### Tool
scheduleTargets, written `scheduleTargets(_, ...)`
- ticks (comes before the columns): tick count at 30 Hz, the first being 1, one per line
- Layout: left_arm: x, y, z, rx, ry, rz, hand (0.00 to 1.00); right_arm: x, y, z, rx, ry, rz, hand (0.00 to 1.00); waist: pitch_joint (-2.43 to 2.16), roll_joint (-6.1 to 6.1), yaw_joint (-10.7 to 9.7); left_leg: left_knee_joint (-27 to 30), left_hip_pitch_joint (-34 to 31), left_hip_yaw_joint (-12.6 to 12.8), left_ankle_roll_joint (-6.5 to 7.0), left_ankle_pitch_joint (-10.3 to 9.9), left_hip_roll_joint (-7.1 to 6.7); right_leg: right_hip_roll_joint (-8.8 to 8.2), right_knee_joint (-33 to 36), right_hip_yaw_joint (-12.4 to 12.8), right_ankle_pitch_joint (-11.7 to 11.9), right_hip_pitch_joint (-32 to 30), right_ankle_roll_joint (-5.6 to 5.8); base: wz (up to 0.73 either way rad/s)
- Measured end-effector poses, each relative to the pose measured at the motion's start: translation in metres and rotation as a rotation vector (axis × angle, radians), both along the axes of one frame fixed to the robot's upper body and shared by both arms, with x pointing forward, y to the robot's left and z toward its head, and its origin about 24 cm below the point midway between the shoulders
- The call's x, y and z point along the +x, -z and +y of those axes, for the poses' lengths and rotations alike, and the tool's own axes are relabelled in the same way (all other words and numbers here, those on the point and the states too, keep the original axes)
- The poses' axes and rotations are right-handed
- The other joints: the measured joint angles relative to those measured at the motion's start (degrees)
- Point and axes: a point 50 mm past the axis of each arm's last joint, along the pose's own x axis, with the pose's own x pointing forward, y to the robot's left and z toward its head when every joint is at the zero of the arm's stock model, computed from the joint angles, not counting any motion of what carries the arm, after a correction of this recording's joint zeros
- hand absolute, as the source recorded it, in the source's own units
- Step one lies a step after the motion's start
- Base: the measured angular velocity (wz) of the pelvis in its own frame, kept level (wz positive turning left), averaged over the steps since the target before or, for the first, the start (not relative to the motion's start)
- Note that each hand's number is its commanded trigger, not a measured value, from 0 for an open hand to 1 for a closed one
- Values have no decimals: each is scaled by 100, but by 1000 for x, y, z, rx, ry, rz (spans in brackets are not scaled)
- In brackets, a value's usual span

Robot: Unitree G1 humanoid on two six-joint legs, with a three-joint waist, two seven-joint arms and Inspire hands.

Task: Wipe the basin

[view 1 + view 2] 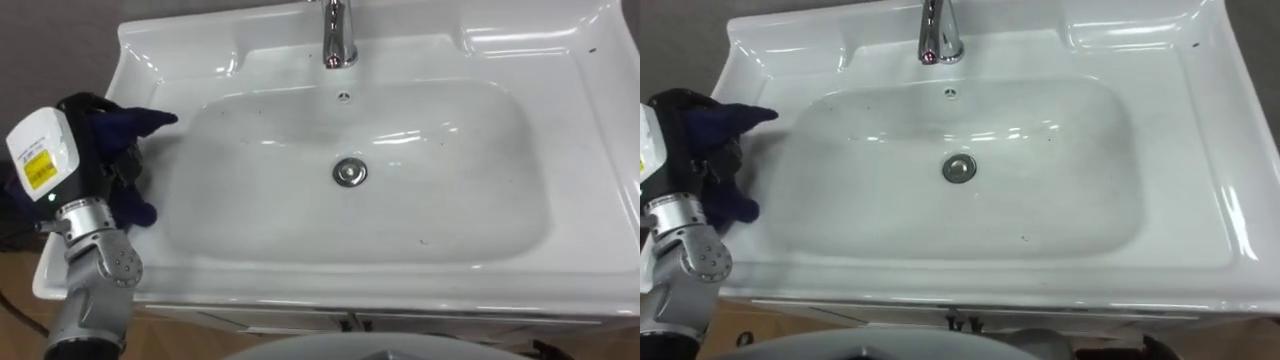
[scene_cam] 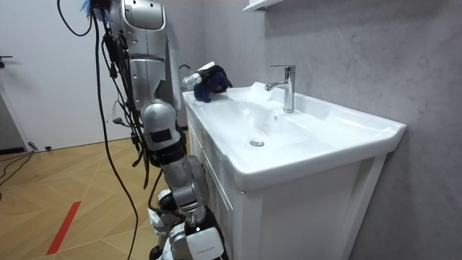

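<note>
One dark blue cloth (image 1: 150,121) is clutched in the left hand (image 1: 95,145) on the left rim of the white basin (image 1: 575,130), well apart from the drain (image 1: 349,172).

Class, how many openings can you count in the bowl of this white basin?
2. The metal drain sits mid-floor of the basin; the small overflow hole is on the back wall below the tap. The blue cloth in the left hand covers some left rim only.
</note>
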Motion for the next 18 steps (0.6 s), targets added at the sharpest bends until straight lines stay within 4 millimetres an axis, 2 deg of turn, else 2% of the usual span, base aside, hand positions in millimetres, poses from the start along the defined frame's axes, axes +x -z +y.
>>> scheduleTargets(9,1,3,-9,37,56,25,100,1,0,0,7,-5,-8,0,-3,-19,-10,-16,14,63,0,0,-3,6,-9,66,2,9,1,-2)
scheduleTargets(14,-4,21,-15,16,91,131,99,3,1,2,13,-21,-3,0,-11,-58,5,-71,111,69,0,0,-4,8,-26,86,1,81,2,-2)
scheduleTargets(15,-5,23,-16,14,93,141,78,4,1,3,14,-26,-3,0,-13,-65,5,-70,111,68,0,0,-5,7,-27,88,1,81,3,0)
scheduleTargets(16,-6,26,-16,11,97,159,27,6,1,3,15,-29,-4,0,-17,-81,5,-70,111,68,0,0,-5,8,-32,88,1,81,3,0)
scheduleTargets(17,-6,28,-17,7,102,172,0,6,1,4,17,-30,-5,0,-18,-96,9,-70,110,67,0,0,-5,8,-34,88,1,82,3,0)
scheduleTargets(18,-6,28,-17,6,103,176,0,6,2,4,18,-32,-3,0,-20,-100,11,-70,110,67,0,0,-5,9,-36,87,1,82,4,0)
